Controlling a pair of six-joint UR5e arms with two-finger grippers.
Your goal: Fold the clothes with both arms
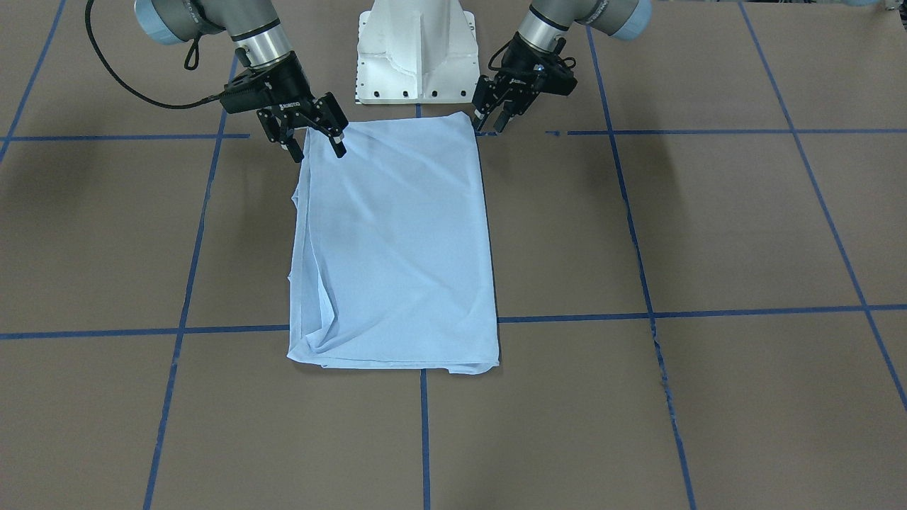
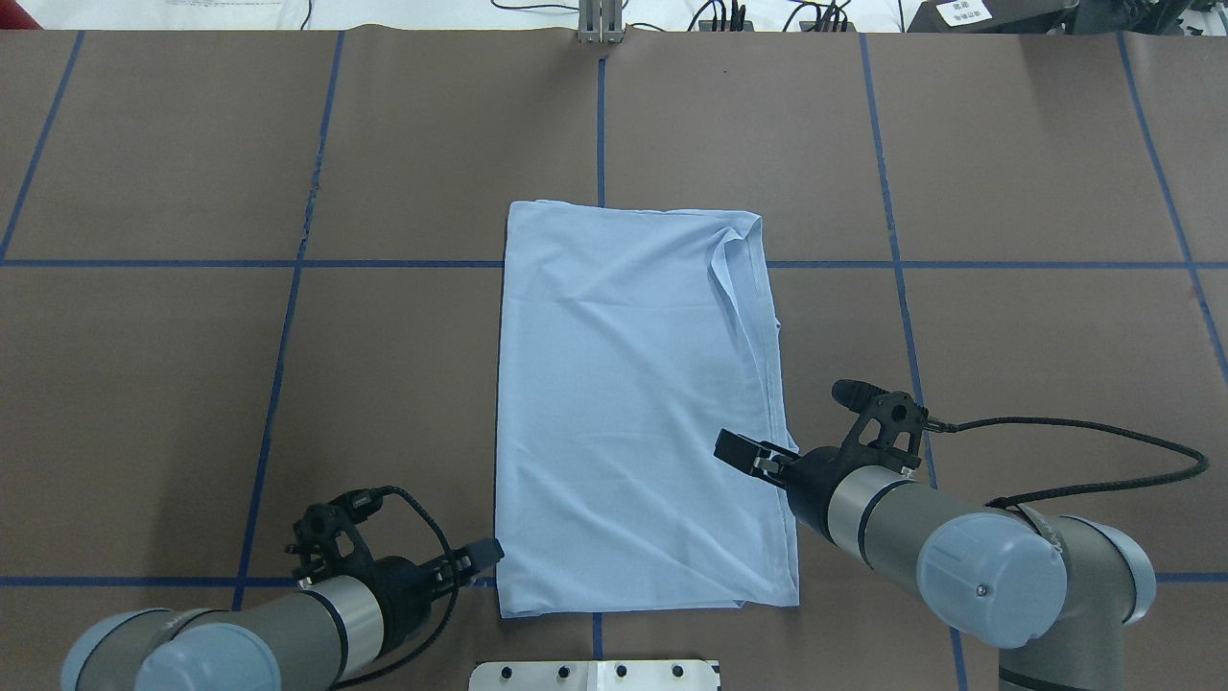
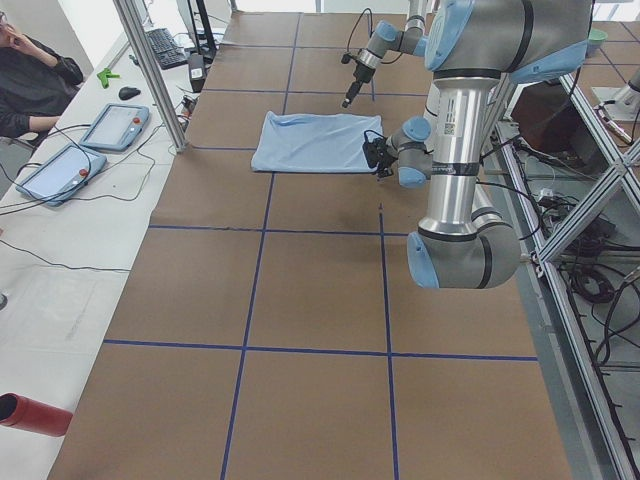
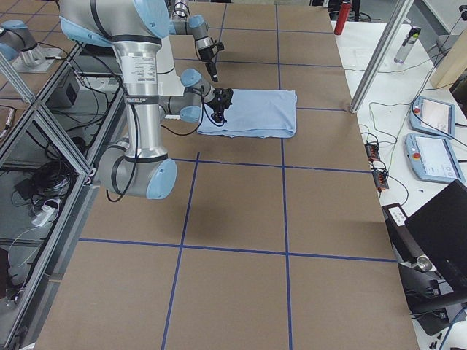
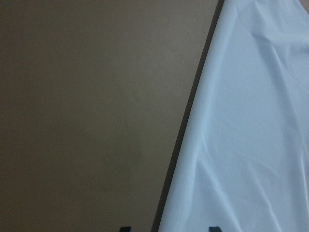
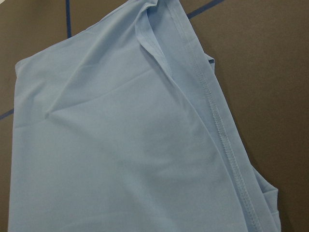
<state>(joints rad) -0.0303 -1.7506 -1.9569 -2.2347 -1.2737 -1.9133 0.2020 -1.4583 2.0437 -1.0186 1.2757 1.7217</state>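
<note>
On the brown table: light blue fabric T-shirt, centred.
Progress: 1 long rectangle; crosswise folds likely remain.
Left black gripper: spread, empty, beside near corner.
Right black gripper: spread, empty, over near edge.

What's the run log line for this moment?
T-shirt: folded rectangle, flat on table | left gripper: open, at robot-side corner | right gripper: open, over opposite robot-side corner
</note>
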